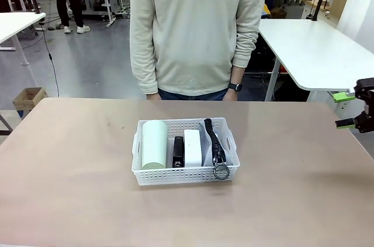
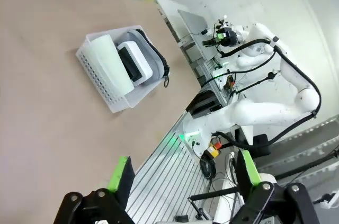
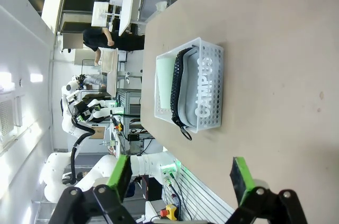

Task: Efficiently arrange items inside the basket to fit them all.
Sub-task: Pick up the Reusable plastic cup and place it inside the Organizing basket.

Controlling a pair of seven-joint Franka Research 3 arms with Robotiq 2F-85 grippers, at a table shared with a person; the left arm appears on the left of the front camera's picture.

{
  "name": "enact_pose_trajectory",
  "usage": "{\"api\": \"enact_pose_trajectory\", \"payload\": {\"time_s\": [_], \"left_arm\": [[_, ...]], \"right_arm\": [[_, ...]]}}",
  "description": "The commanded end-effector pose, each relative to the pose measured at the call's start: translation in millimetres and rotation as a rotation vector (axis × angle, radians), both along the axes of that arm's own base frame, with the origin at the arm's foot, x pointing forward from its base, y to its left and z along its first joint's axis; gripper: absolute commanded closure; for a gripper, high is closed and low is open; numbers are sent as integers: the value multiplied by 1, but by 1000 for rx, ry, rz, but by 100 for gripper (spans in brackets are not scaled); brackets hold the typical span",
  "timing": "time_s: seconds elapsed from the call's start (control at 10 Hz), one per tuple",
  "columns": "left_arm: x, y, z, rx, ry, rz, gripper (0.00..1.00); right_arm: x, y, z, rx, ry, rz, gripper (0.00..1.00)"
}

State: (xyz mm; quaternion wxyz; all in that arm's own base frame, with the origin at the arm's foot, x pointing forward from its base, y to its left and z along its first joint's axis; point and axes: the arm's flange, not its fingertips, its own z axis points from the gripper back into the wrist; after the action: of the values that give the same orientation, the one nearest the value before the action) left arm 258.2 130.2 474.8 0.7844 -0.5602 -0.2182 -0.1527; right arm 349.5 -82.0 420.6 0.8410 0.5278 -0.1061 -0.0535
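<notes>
The right gripper (image 1: pixel 349 110) hangs at the table's right edge in the front view, jaws spread wide and holding nothing, well apart from the basket (image 1: pixel 185 175). In its own wrist view the right gripper (image 3: pixel 181 173) shows both green pads far apart with bare tabletop between them and the basket (image 3: pixel 212 87). The left gripper (image 2: pixel 185 173) is likewise spread and empty in the left wrist view, poised over the table's near edge, with a wide stretch of bare table (image 2: pixel 47 128) between it and the basket (image 2: pixel 100 81).

The basket sits near the middle of the table (image 1: pixel 70 165), its long sides running left to right, clear tabletop on all four sides. All four items lie inside it. The pale green cup (image 1: pixel 154 144) lies on its side against the left end. Just beside it is the black stapler (image 1: pixel 178 151), then the white box (image 1: pixel 193 147), packed closely together. The grey pouch (image 3: pixel 186 94) stands on edge along the right wall, its black zipper (image 1: pixel 214 137) uppermost and its metal ring (image 1: pixel 221 171) hanging over the front rim.

The person (image 1: pixel 196 31) stands at the far edge, arms down, hands below the tabletop line and away from the basket.
</notes>
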Motion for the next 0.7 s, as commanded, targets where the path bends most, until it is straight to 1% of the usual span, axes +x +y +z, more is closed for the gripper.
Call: {"api": "enact_pose_trajectory", "payload": {"time_s": [0.0, 0.6], "left_arm": [[-5, 4, 1, -17, -14, 3, 0], [-5, 4, 1, -17, -14, 3, 0]], "right_arm": [[-2, -1, 3, -1, 13, 3, 0], [-2, -1, 3, -1, 13, 3, 0]]}}
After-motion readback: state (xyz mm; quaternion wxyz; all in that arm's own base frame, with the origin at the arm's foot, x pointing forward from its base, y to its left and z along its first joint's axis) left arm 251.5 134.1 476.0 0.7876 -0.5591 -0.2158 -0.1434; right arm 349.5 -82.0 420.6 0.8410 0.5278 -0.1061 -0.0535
